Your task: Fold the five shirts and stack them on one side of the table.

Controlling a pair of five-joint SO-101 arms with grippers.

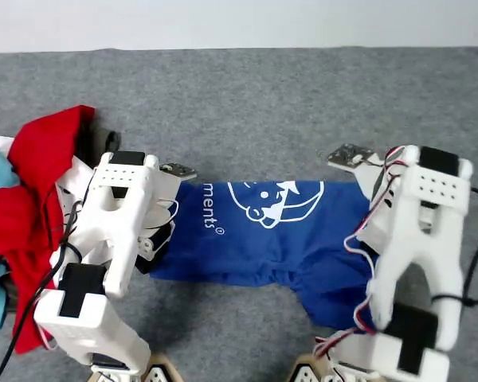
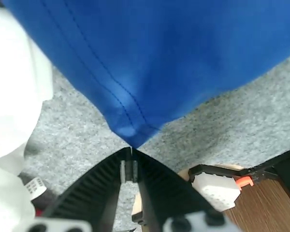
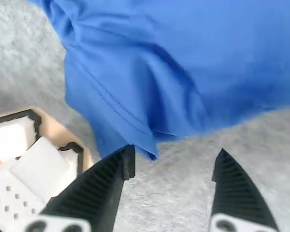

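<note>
On fuzzy grey mat (image 1: pixel 263 103): blue shirt (image 1: pixel 263 239) rumpled; L gripper (image 2: pixel 131 162) pinches stitched hem corner; R gripper (image 3: pixel 175 151) agape.

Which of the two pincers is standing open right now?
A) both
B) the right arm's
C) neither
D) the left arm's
B: the right end effector has its fingers wide apart beside the blue shirt, while the left end effector is closed on that shirt's corner.
</note>
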